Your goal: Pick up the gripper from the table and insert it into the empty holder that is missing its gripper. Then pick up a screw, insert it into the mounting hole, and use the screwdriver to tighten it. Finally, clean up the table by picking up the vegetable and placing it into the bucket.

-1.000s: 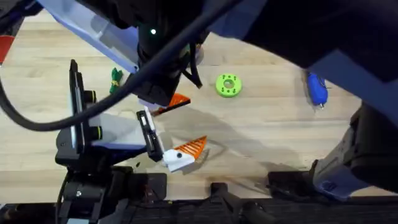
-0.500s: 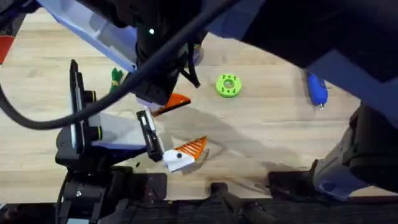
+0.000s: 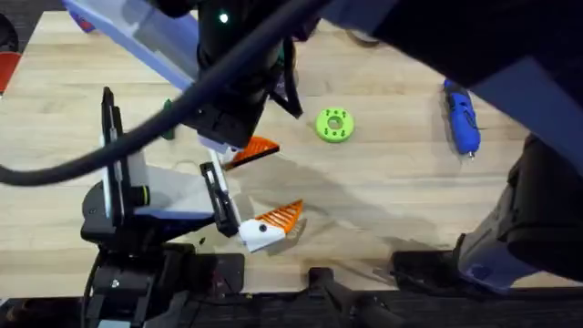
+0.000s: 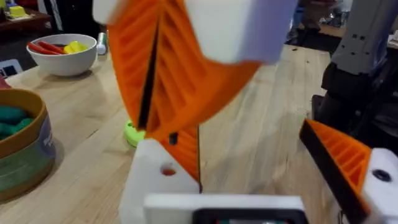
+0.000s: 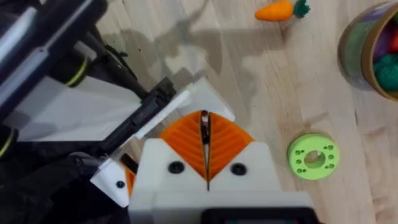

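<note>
Right gripper (image 5: 205,152) pressed closed; left gripper (image 3: 258,221) spread apart, well above tabletop.

1. Black arm links with pale lavender-blue covers, thick black cable looped across.
2. White wedge fingers (image 5: 205,168) with orange ribbed pads (image 4: 168,68), dark round screw holes.
3. Small green indicator light.

The right gripper (image 5: 206,163) has its orange ribbed pads (image 5: 186,140) pressed together, a dark sliver between them. Beyond it lie a green disc (image 5: 313,157), the vegetable (image 5: 281,10) and the bucket (image 5: 367,53) on the bench (image 5: 249,74)
</note>
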Controlling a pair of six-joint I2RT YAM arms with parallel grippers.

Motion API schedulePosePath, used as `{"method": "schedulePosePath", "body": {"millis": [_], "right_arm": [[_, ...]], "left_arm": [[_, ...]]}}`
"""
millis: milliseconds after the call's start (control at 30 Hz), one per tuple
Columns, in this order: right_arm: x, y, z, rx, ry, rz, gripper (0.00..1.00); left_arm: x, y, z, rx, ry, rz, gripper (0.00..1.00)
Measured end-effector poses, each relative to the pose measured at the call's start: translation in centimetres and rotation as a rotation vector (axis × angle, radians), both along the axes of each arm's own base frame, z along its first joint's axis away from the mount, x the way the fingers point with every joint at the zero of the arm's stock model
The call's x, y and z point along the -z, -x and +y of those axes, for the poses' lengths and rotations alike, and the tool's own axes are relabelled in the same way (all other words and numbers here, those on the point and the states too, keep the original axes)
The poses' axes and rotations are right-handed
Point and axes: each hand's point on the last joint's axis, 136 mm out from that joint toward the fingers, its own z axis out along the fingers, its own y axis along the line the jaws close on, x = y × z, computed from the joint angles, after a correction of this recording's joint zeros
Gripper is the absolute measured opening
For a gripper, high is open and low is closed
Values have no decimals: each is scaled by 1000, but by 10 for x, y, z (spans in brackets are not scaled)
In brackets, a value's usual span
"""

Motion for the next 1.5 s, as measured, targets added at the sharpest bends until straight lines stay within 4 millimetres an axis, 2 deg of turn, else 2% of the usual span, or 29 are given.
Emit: {"method": "schedulePosePath", "body": {"millis": [533,933,1500], "right_arm": [[-3,-1,1,0,-8,-4,5],[18,-4,7,0,37,21,5],[19,-1,6,-6,45,25,5]], "left_arm": [[0,0,0,0,0,0,985],[0,0,0,0,0,0,985],[0,0,0,0,0,0,985]]}}
